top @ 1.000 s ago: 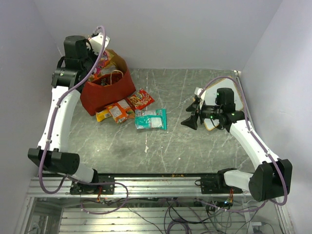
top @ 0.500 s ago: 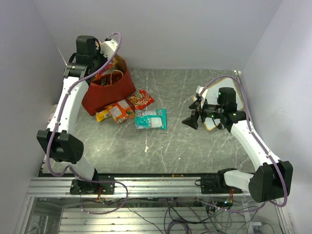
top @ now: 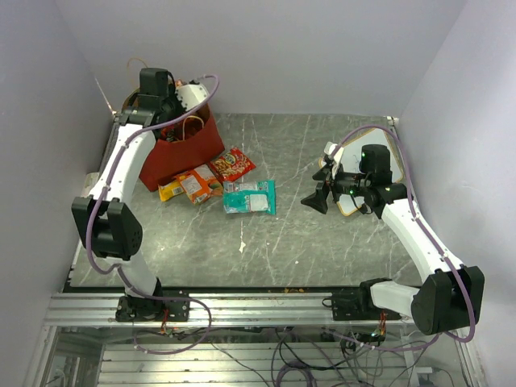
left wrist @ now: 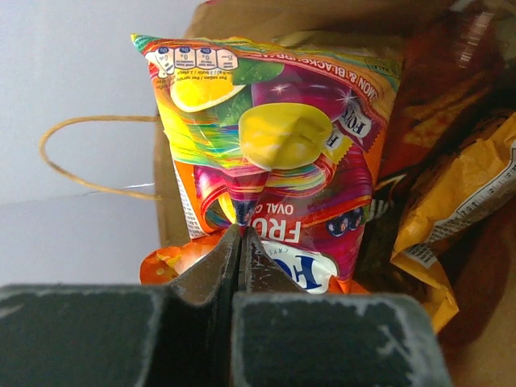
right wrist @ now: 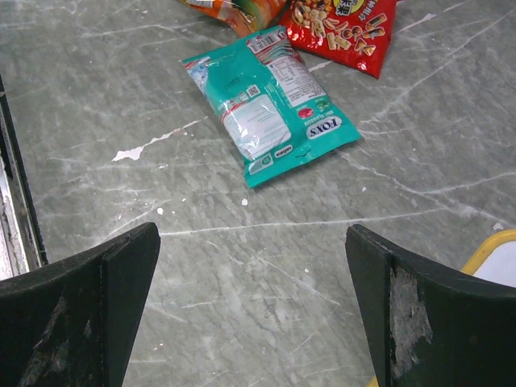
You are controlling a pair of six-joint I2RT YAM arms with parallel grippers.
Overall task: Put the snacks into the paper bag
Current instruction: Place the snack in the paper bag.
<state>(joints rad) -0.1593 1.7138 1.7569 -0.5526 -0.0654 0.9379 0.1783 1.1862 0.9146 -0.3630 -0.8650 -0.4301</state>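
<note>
Red paper bag (top: pixel 187 155) stands upright at the far left of the tabletop (top: pixel 322 242). Its mouth is open and the kraft lining shows. Thin loop handle (left wrist: pixel 50 157) sticks out sideways.

Inside the bag: crumpled orange-gold packet (left wrist: pixel 459 201) and a darker brown packet (left wrist: pixel 451 81).

Multicolour packet (left wrist: pixel 274 145) sits at the bag's mouth, pinched by its face in the left gripper (left wrist: pixel 240 235).

Flat on the tabletop, just in front of the bag: orange-yellow packet (top: pixel 196 185), red packet (top: pixel 232 164) and teal packet (top: pixel 249 197). Teal lies just beside red.

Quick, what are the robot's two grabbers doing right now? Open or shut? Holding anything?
Left gripper: shut, pinching the face of the multicolour packet.
Right gripper: jaws wide open, holding nothing.
</note>
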